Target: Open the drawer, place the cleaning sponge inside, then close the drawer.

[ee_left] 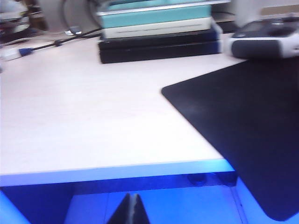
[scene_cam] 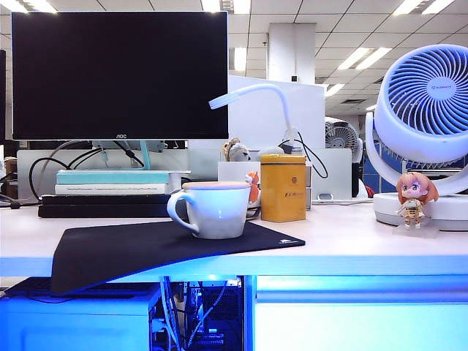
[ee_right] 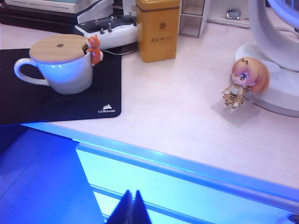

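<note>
Drawer (ee_right: 196,186) front sits shut under the bench (ee_right: 177,116) edge, glowing pale blue, and your right tool (ee_right: 133,207) hangs higher than the bench top with its two dark tips pressed together and nothing between them. Your left tool (ee_left: 132,212) is likewise higher than the bench top, further to the left, its tips meeting in a point and empty; blue-lit space lies behind it. You cannot see either tool from the exterior view, and the cleaning sponge does not show in any view. On the bench above the drawer you have a black mouse mat (ee_right: 56,100) overhanging the front edge, a white cup (ee_right: 63,65) with a wooden lid standing on the mat, a small orange figure (ee_right: 95,49) clinging to the cup's rim, a yellow tin canister (ee_right: 158,30) just behind, and a doll figurine (ee_right: 243,84) beside the base of a white fan (scene_cam: 424,110). Behind these stand a dark monitor (scene_cam: 121,73) over stacked books (ee_left: 156,18), and a white desk lamp (scene_cam: 267,99).
</note>
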